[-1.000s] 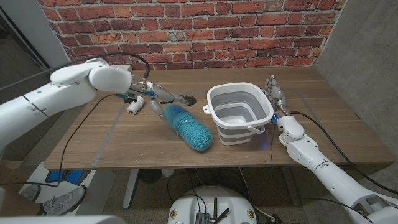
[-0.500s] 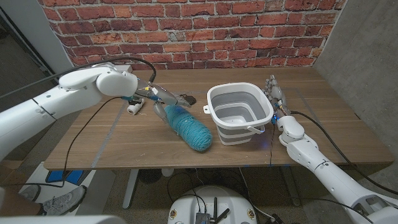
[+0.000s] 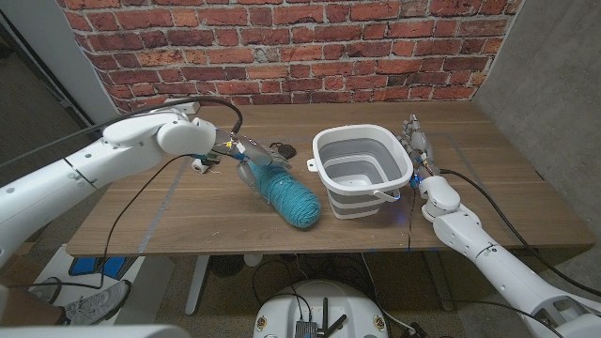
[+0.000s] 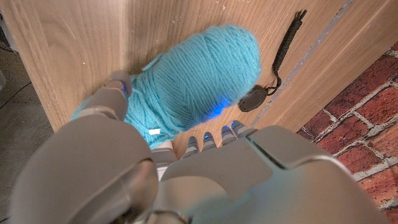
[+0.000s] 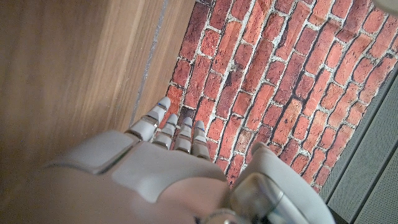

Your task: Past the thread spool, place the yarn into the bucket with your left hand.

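The yarn (image 3: 285, 194), a fat teal skein, lies on its side on the table (image 3: 178, 221), running aslant from the left robot hand (image 3: 246, 158) toward the foot of the bucket (image 3: 360, 169), its far end just beside the bucket's wall. It looks soft and light: wound strands that give under pressure instead of resisting, with a fuzzy surface that should not slip much but could shed a loose loop if plucked by a few strands only. In the left wrist view the left robot hand (image 4: 155, 168) sits at the skein's near end, its thumb (image 4: 112, 93) against one flank of the yarn (image 4: 193, 81) and its fingertips (image 4: 214, 134) at the other, spread around the bundle; whether they already squeeze it or merely touch it cannot be told. A grasp across the full girth, nearer the thick middle than the tapered end, seems best, since a hold at the tip would probably let the long body droop and swing against the bucket rim. A small white thread spool (image 3: 199, 163) stands by the left forearm, and a dark cord (image 4: 281, 56) lies just beside the yarn. The right robot hand (image 3: 416, 141) stands beside the bucket, fingers straight and together, holding nothing.
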You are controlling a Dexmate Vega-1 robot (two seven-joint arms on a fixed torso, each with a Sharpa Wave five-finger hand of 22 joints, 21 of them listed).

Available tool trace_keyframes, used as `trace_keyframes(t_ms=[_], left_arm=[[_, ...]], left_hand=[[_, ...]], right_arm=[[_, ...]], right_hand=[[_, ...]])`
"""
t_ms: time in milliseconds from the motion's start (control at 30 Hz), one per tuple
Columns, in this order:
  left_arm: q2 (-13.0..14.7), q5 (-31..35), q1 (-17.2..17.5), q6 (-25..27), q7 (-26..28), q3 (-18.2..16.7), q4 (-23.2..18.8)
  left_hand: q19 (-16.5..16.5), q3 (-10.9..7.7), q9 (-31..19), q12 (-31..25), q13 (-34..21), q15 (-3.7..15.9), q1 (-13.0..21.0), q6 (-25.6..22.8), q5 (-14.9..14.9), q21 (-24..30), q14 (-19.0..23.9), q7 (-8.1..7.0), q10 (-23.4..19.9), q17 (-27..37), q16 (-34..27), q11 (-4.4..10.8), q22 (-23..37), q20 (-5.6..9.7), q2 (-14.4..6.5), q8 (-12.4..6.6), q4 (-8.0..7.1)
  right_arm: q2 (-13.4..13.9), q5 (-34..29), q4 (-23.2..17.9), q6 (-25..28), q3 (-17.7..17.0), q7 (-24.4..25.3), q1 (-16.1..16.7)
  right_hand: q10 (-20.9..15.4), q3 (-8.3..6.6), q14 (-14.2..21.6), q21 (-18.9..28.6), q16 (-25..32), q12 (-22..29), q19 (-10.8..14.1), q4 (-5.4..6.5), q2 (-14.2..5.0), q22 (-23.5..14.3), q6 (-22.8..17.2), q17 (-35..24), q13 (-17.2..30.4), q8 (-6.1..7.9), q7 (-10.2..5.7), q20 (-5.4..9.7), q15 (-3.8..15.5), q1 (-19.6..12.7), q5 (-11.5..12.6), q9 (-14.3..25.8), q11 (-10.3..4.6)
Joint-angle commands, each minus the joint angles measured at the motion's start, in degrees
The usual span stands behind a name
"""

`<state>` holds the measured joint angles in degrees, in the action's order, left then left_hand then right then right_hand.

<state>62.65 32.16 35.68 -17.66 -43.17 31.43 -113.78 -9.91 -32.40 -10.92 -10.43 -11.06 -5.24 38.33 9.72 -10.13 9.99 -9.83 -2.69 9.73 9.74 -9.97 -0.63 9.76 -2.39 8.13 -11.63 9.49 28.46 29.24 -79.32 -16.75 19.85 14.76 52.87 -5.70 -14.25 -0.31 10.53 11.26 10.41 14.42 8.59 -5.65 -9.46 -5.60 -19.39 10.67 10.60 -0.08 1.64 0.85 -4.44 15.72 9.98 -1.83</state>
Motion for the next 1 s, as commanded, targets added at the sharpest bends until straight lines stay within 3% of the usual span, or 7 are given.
trace_keyframes(t_ms=[33,600,1000], left_arm=[[-1.4,3.6,0.9,0.5,2.4,0.8,1.1],[-4.9,5.1,-2.0,-5.1,4.4,4.4,7.7],[-6.5,6.5,-3.5,-7.5,5.4,5.8,10.2]], left_hand=[[-11.6,0.43,-0.1,-0.7,-0.1,-0.13,0.3,15.6,0.0,0.5,-15.4,-0.36,14.9,0.3,-0.4,-0.17,0.0,-0.6,-0.1,-0.54,0.07],[-8.7,1.09,0.0,-1.7,0.0,0.61,0.4,13.1,0.0,1.4,-12.4,-0.7,12.1,0.2,-1.2,0.73,0.0,0.06,0.0,-1.89,0.16],[-7.1,1.36,0.0,-2.1,0.0,1.01,0.7,11.3,-0.1,1.6,-10.6,-0.55,10.4,0.2,-1.4,1.12,0.0,0.46,-0.1,-2.71,0.24]], right_arm=[[-0.2,0.2,0.3,-0.3,-0.1,-0.1,0.2],[0.0,0.1,-0.9,0.3,-0.4,1.4,1.2],[0.1,0.2,-1.0,0.0,-0.7,1.4,1.6]], right_hand=[[0.0,-0.65,-0.3,0.1,0.3,0.5,-0.1,-0.01,-2.87,-0.1,0.0,-0.1,0.1,0.21,0.01,-0.26,-0.05,0.8,0.2,0.2,0.02],[0.0,-0.97,-0.2,0.2,0.5,0.5,-0.1,0.02,-2.85,-0.1,-0.1,0.2,0.1,0.23,0.02,-0.26,-0.04,1.1,0.2,0.2,-0.09],[0.0,-1.19,-0.2,0.2,0.5,0.5,-0.1,0.0,-2.82,-0.1,-0.1,0.3,0.1,0.22,0.01,-0.21,-0.1,1.3,0.2,0.2,-0.05]])
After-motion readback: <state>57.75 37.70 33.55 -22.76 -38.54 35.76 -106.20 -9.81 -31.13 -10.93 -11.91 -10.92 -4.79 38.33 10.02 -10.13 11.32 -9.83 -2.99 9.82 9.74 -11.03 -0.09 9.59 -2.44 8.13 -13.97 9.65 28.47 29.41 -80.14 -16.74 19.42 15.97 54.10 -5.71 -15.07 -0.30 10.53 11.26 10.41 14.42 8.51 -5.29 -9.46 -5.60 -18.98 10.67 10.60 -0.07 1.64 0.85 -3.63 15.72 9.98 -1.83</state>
